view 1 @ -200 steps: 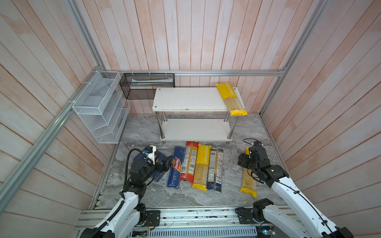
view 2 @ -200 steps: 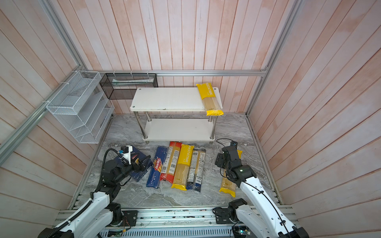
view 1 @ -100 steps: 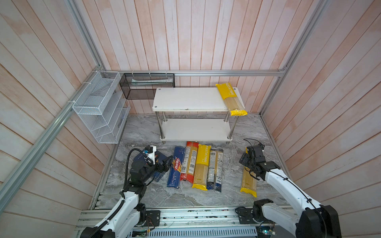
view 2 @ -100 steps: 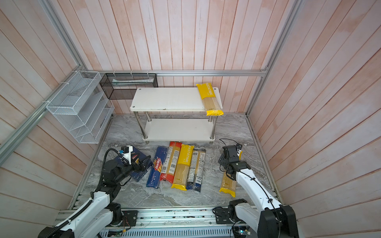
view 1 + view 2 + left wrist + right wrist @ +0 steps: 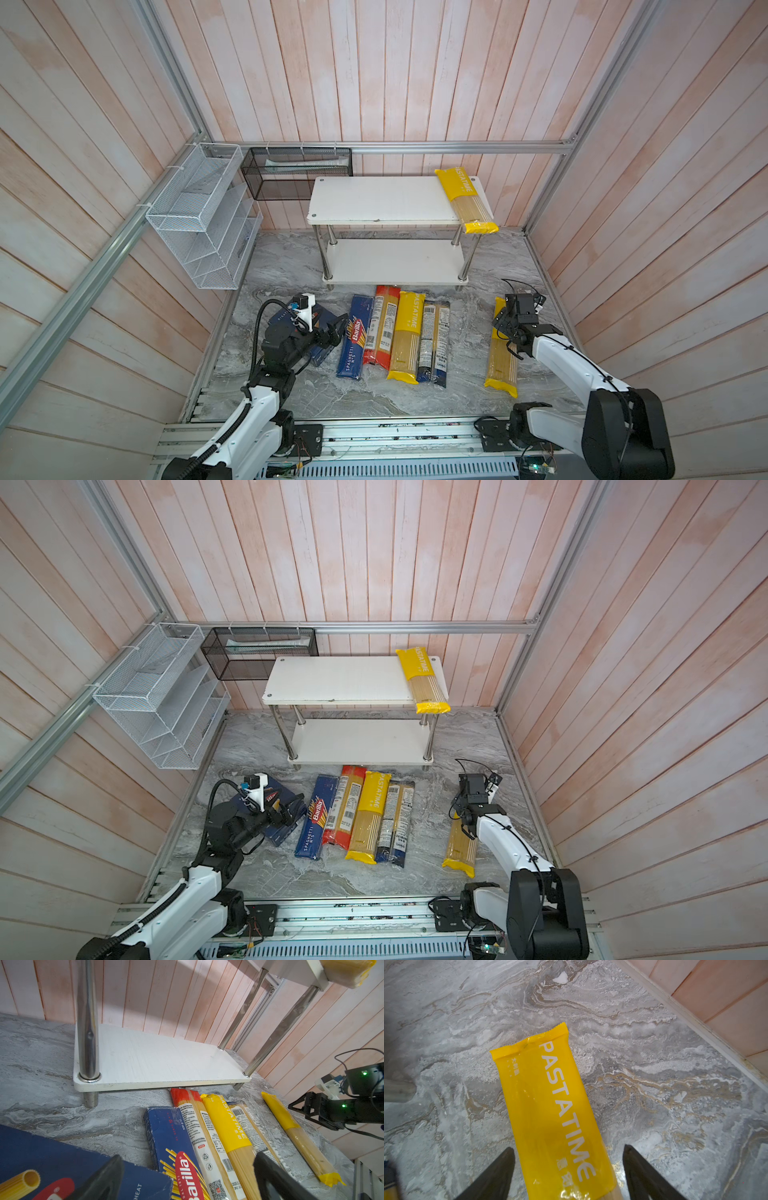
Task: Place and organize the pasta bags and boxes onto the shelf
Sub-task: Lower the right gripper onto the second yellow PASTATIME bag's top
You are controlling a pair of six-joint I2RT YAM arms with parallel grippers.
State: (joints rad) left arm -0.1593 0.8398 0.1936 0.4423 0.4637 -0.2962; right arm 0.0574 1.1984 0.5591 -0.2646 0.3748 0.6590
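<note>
Right wrist view looks straight down on the lone yellow PASTATIME bag (image 5: 554,1105), lying flat on the grey marble tabletop (image 5: 654,1053) with its printed end pointing toward the shelf. The right gripper (image 5: 568,1147) straddles it, jaws spread wide, a black finger on either side with a gap to the wrapper, so nothing is held. In both top views this bag lies apart on the right, well clear of the row in the middle: the narrow Spaghetti box (image 5: 353,343), the red-ended bag (image 5: 384,328), a second yellow bag (image 5: 409,336) and a clear bag with navy ends (image 5: 434,338), all side by side just near of the shelf (image 5: 382,199). One yellow bag (image 5: 467,199) already lies at the right end of the top board, its near end overhanging the edge; the lower board (image 5: 395,259) is bare. On the left, the left gripper (image 5: 188,1155) hangs with its jaws wide and empty above the wide rigatoni box (image 5: 52,1153), beside the narrow box. The step in hand looks like the approach to grasp the lone bag. Next, the right gripper would likely need to settle lower, close across the bag's width, lift, and carry it to the top board beside its twin. Gripped near one end, the long bag may droop, so it needs clearance over the board's edge.
</note>
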